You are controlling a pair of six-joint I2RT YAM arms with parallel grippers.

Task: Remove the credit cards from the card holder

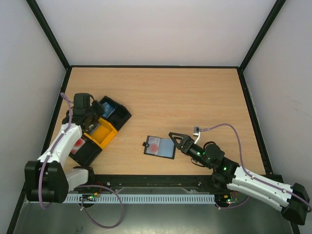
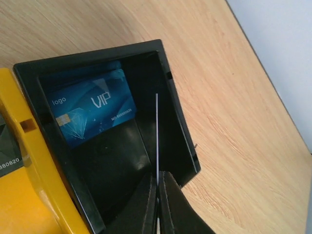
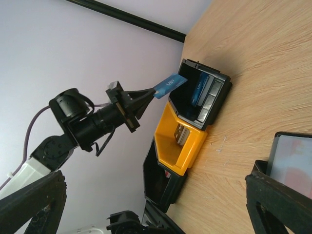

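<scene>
The card holder [image 1: 160, 146] lies flat on the table, black with a translucent panel, and a red/pink card [image 1: 154, 145] shows through it. My right gripper [image 1: 177, 140] is open at its right edge, holding nothing. In the right wrist view the holder [image 3: 291, 163] sits beside my right finger [image 3: 275, 200]. My left gripper [image 1: 97, 113] is shut on a blue credit card [image 3: 170, 83] and holds it above the far black tray. In the left wrist view this card is a thin edge-on line [image 2: 157, 131] between the shut fingers. Another blue "VIP" card [image 2: 92, 107] lies in that tray.
Three open trays stand in a row at the left: a black one [image 1: 121, 113], a yellow one [image 1: 101, 132] with a card in it, and a black one [image 1: 87, 152] with a red card [image 1: 78, 144]. Walls close in the table on the left, back and right.
</scene>
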